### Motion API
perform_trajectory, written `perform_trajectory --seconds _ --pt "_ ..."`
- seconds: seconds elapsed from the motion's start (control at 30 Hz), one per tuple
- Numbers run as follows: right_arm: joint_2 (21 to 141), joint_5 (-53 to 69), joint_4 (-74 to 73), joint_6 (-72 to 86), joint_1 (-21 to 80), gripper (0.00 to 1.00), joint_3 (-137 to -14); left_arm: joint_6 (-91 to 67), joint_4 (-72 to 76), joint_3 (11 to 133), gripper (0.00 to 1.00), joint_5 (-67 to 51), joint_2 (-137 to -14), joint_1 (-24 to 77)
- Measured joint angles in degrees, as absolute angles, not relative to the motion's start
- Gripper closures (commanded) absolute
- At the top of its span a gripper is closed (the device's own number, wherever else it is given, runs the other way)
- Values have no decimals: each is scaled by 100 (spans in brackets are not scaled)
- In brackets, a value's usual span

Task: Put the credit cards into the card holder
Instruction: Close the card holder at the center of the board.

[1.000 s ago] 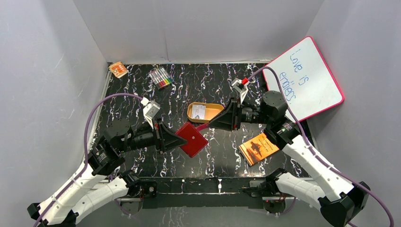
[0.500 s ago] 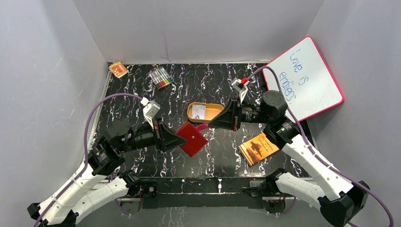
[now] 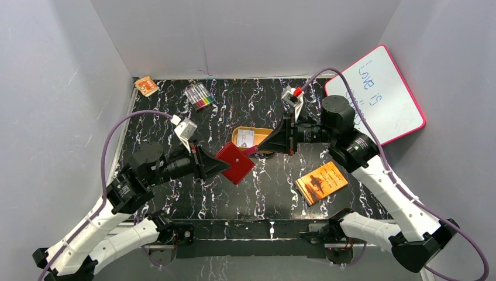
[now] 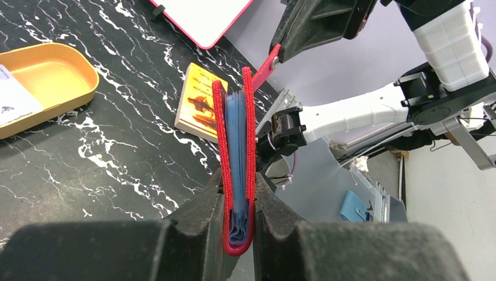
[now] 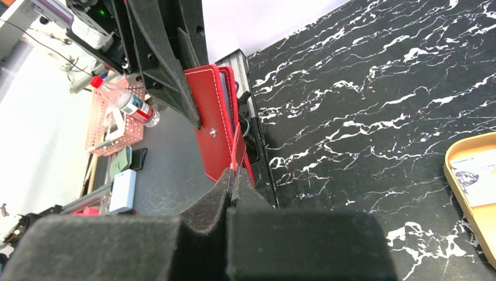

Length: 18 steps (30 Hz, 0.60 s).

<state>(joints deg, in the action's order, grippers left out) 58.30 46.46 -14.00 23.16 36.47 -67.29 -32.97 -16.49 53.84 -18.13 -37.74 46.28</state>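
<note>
One card holder [image 4: 236,152], red, folded nearly closed: held upright and edge-on between the fingers of the left gripper [image 4: 237,193]; bluish-grey pockets are seen inside. Its tab [image 4: 266,65] is pinched by the right gripper [image 4: 281,52]. One orange tin [image 4: 52,76], with a card [image 4: 11,102] inside, is set on the black marbled table [image 4: 117,146]. One orange booklet [image 4: 199,105] is laid flat beyond.

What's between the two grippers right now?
The red card holder: the left gripper clamps its folded body and the right gripper pinches its closing tab. The top view shows it.

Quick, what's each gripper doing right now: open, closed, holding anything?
Left gripper: closed on the dark red leather folding card holder.
Right gripper: closed, pinching the holder's red closing tab.
</note>
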Motion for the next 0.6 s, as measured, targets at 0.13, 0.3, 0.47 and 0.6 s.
perform_trajectory --seconds 0.13,0.3,0.47,0.6 --pt "5977 4668 -1721 1977 3647 100 -6917 -3310 -1809 5542 100 -1684 -3986 4630" --pt "6095 4668 -1798 1865 3697 100 -6969 -3367 -1951 5736 100 -1485 -4305 4628" --pt "6233 4598 -1785 1868 3791 100 -6969 -3520 -2093 5881 100 -1227 -4517 4630" --pt "6287 4418 -1715 1890 3887 100 -6956 -3693 -2106 5935 100 -1109 -4630 4628"
